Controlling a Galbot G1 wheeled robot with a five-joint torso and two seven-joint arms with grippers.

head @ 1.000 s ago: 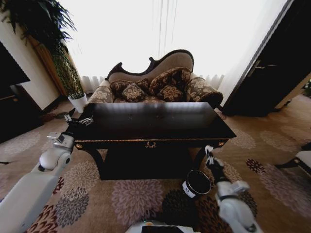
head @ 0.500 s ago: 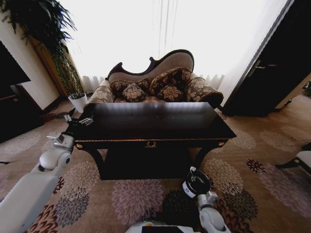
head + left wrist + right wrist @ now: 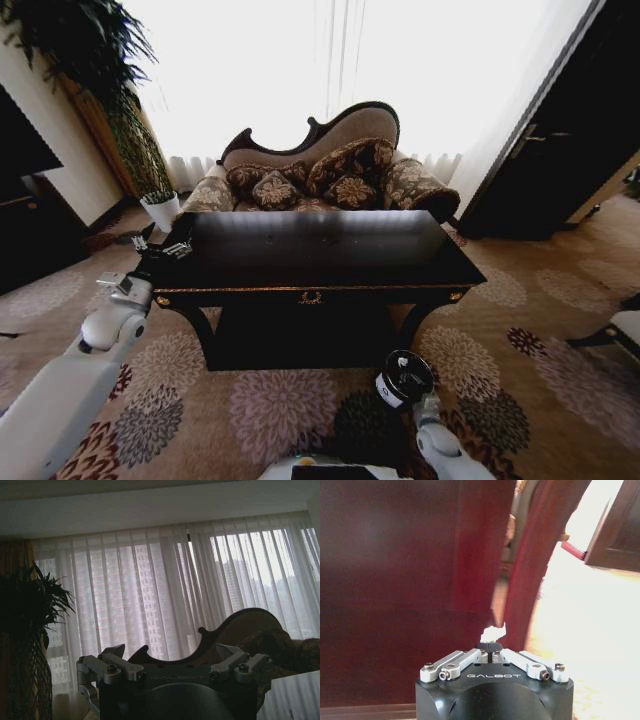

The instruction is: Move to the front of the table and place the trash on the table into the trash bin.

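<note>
Over trash bin, right gripper lower

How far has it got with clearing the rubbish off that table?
The robot is parked before the glossy black wooden table. The right gripper pinches a crumpled white paper wad low over the small black trash bin; dropping it is left. The left gripper hangs open at the table's corner.

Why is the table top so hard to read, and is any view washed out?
Head view: bright curtains behind the sofa blow out, and their glare streaks across the glossy table. Left wrist view: backlit, so the left gripper is a dark silhouette. Right wrist view: floor overexposed, right gripper pinching white paper.
</note>
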